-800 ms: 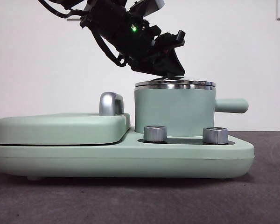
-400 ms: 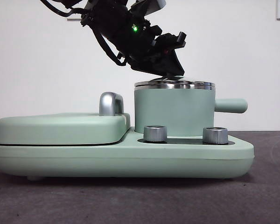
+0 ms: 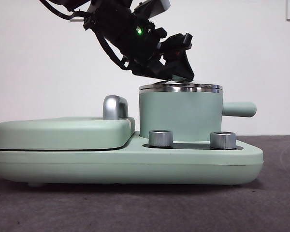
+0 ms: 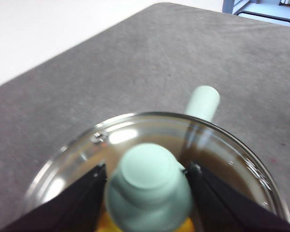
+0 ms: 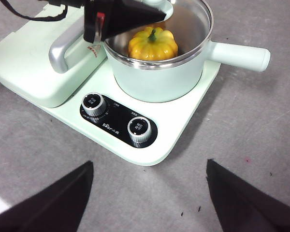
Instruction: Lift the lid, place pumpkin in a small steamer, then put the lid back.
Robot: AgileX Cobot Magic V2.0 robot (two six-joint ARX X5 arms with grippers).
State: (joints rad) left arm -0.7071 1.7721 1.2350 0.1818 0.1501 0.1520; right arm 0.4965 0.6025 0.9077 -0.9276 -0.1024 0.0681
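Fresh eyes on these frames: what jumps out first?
The left gripper, big and dark, sits on top of the small steamer, its jaws either side of the knob of the lid. Through the glass, the pumpkin glows orange inside. The right gripper hangs open, away from the steamer.

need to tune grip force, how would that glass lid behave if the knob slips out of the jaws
The lid looks rigid glass with a steel rim, so likely fragile if dropped. Its knob is smooth and rounded between the left gripper jaws, so probably slippery. It already sits on the small steamer, so a slip now would probably do little.
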